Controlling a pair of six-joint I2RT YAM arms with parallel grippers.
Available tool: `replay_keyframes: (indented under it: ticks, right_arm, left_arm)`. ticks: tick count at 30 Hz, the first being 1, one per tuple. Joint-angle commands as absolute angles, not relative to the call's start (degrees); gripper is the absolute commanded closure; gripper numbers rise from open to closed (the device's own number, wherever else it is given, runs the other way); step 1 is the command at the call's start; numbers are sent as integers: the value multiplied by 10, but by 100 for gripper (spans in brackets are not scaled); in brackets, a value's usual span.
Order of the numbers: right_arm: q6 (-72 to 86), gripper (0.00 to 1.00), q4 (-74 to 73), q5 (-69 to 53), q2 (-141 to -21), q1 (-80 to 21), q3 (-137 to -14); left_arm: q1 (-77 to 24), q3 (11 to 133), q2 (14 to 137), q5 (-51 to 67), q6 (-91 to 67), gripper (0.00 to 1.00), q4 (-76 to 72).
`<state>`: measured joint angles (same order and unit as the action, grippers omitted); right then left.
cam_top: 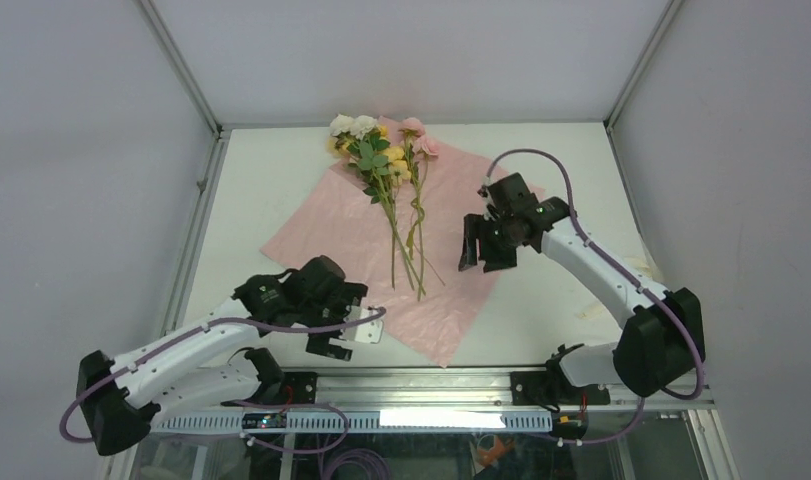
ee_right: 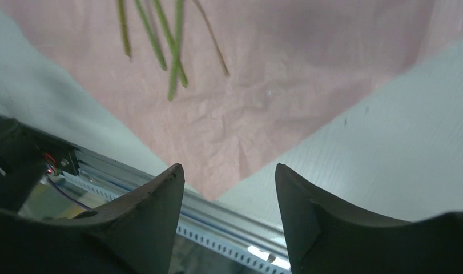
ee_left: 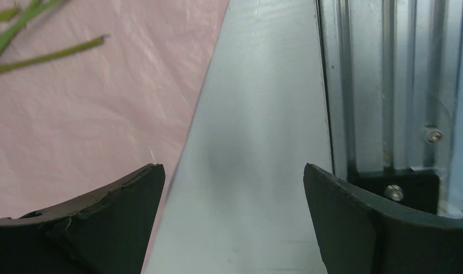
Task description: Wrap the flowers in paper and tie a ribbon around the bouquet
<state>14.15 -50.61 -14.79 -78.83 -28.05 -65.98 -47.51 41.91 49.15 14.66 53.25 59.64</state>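
- The paper [cam_top: 451, 300] lay flat on the white table [cam_top: 561, 300], pale pink face up. It was turned like a diamond, one corner to the far wall and one to the arms.
- The flowers [cam_top: 386, 170] lay on the paper's far half. Their blooms were bunched at its far corner, and the white ones reached over its far-left edge. Their thin stems ran down toward the paper's middle, ending well short of its near corner.
- The paper's near corner stopped just short of the metal rail [cam_top: 421, 382] along the table's front edge.
- Right of the paper, a broad stretch of table held the cream ribbon, near the side wall. Left of it the bare strip was narrower.
- The left gripper [cam_top: 343, 340] hovered at the paper's near-left edge with its jaws spread wide and nothing between them.
- In the left wrist view that edge ran slantwise between the fingers. One finger [ee_left: 103, 217] stood over the paper [ee_left: 75, 125] and the other over bare table beside the rail [ee_left: 383, 85].
- The right gripper [cam_top: 484, 256] hung over the paper's right side, just right of the stem ends. Its jaws were apart and gripped nothing.
- In the right wrist view the paper's [ee_right: 286, 85] near corner showed through the gap of that gripper [ee_right: 228, 168], and the stem tips [ee_right: 172, 63] lay beyond it.
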Motion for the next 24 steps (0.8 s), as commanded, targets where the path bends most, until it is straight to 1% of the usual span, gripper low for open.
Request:
replay_keyframes:
  ticks: [1,4,5,8,11,12,16,20,24]
  right_arm:
    - [476,37,-514,-55,-700,-288,-540]
    - [531,35,-466,19,-660,-281,-483]
    - [542,34,-433,23,-660,-273,-462]
    - [556,32,-362,6,-705,-253,-415]
    - [578,32,-315,-61,-735,-257,-383]
    - [587,34,-304,-73,-734,-266,-373]
    - [610,34,-327,-84,-707,-308,-339]
    - [664,35,-262,-115,-693,-324,-279]
    - [683,35,-219,-132,-711,-336,-274]
  left_arm:
    - [-566,391,535,80,512,4,387]
    - [-609,390,583,90,478,4,345]
    - [-617,387,595,100,471,4,330]
    - [-643,363,616,117,492,3,279]
    - [-657,339,646,115,518,3,244]
    - [-657,337,656,111,516,3,233]
    - [-660,342,687,93,514,2,207]
    - [-661,346,722,81,522,2,181]
    - [-661,347,752,74,543,1,165]
